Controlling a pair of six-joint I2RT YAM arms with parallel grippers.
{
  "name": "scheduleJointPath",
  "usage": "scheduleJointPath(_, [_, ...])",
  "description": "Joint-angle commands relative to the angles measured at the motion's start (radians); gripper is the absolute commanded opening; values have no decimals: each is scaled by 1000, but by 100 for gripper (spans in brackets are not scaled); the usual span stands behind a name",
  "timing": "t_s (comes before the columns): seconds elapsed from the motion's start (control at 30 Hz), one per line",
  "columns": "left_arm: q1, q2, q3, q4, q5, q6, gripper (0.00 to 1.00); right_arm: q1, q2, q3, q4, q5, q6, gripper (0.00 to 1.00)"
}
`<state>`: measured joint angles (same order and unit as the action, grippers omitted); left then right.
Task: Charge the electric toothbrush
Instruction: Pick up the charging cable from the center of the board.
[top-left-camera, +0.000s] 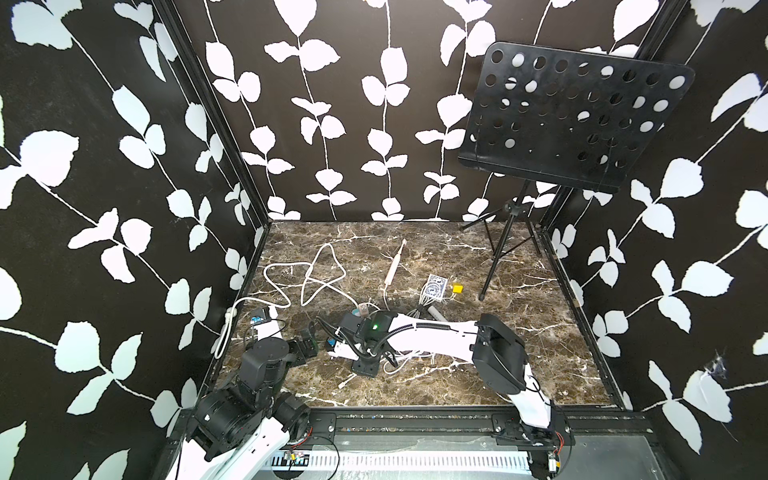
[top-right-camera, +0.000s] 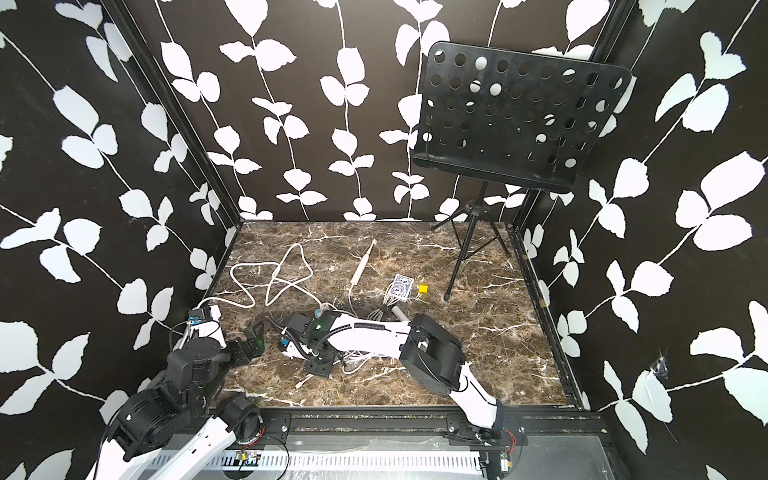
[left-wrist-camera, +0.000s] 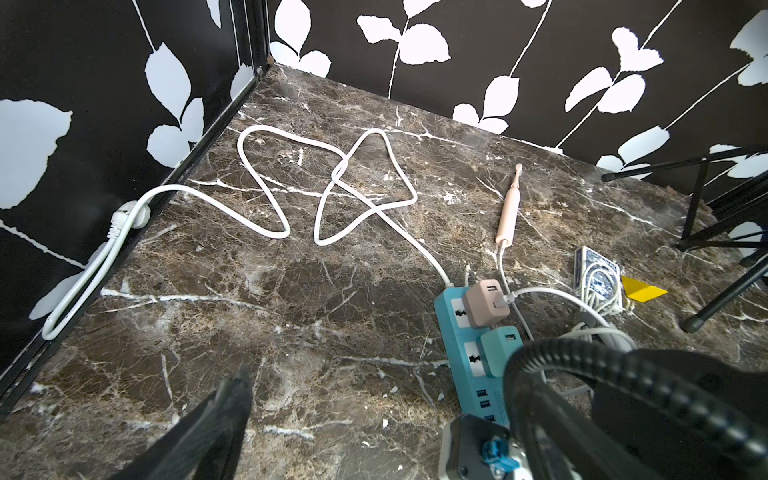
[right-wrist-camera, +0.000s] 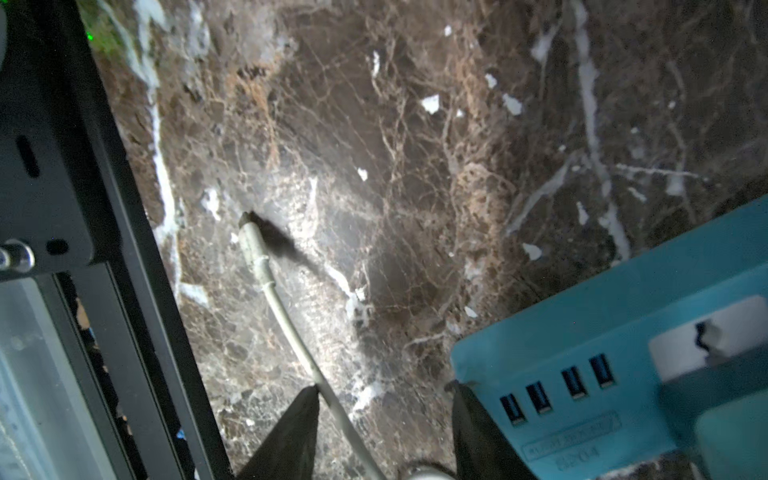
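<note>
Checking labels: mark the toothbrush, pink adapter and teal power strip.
toothbrush (left-wrist-camera: 509, 212), left wrist view, middle of the handle.
pink adapter (left-wrist-camera: 482, 303), left wrist view, middle of its body.
teal power strip (left-wrist-camera: 457, 334), left wrist view, casing between two sockets.

Enclosure: three walls of black wallpaper with white leaf-and-vine print (top-left-camera: 374, 124), black metal frame posts (top-left-camera: 226, 137) in the far corners. Floor is a dark brown marble-pattern tabletop with white veins (top-left-camera: 519, 345). Far right: black perforated metal music stand on a tripod (top-left-camera: 573, 120), desk tilted, legs on the tabletop. Small tear in the paper (top-left-camera: 717, 368) on the right wall. Near edge: black rail (top-left-camera: 415, 419), white slotted cable duct (top-left-camera: 415, 460). Light even, shadows soft
</note>
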<state>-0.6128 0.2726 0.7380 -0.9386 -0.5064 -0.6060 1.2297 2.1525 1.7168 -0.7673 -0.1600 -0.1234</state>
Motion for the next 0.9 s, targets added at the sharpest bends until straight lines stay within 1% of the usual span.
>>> scheduleJointPath(0.0, [1,-10,19,-24,-12,-6,99,1,20,33,-53,-49,-62,48])
scheduleJointPath(0.07, [1,-10,18,-22,-12,-6,99,2,-3,-9,-6,-81,-72,46])
scheduleJointPath(0.17, [1,-8,21,-20,-12,-5,99,3,-8,-17,-24,-106,-94,43])
scheduleJointPath(0.33, [2,-7,14,-10,-15,-5,99,4,-1,-24,17,-54,-88,30])
scheduleJointPath(0.4, [2,-6,14,-1,-10,1,99,4,-12,-34,45,-61,-81,21])
scheduleJointPath(0.43, [1,-3,15,0,-10,4,99,4,-30,-51,71,-72,-73,16])
scheduleJointPath(0.47, [1,0,17,0,-13,7,99,4,-46,-65,93,-78,-68,13])
scheduleJointPath(0.57, [1,13,30,20,-11,29,99,4,-109,-123,154,-87,-49,7])
scheduleJointPath(0.67, [1,29,50,78,30,82,99,-1,-194,-215,249,-96,-5,1])
scheduleJointPath(0.8, [2,68,120,138,104,154,99,-17,-335,-353,403,-75,81,0])
scheduleJointPath(0.87, [1,99,164,165,153,190,93,-26,-407,-433,496,-58,136,0])
